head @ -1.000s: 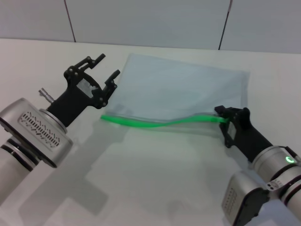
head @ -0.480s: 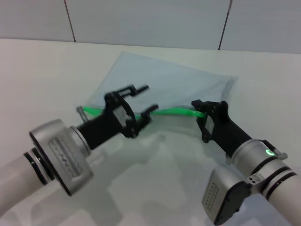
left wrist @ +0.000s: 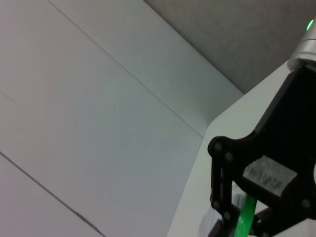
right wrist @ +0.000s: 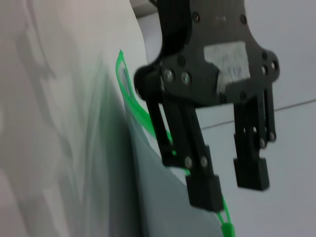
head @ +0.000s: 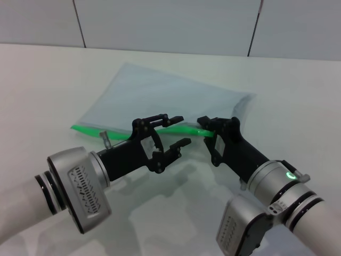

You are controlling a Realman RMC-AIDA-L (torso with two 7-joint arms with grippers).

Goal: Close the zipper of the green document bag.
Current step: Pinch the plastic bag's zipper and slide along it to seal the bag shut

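The green document bag [head: 165, 93] rests on the white table with its near edge held up, a translucent pale blue pouch. Its zipper [head: 96, 131] is a bright green strip along the near edge, also seen in the right wrist view [right wrist: 124, 79]. My right gripper [head: 206, 128] is shut on the strip's right end. My left gripper [head: 177, 131] stands open just left of it, with the strip running between its fingers in the head view. The right wrist view shows the left gripper [right wrist: 228, 182] open beside the strip. The left wrist view shows the right gripper [left wrist: 241, 224] holding the green strip.
The white table [head: 48, 80] spreads around the bag, and a grey panelled wall [head: 160, 21] rises behind it. Both arms lie close together over the table's near half.
My left gripper has swung from the bag's left corner across to the strip beside the right gripper. The right gripper has pulled the strip's end leftward, and the bag has turned and slid left.
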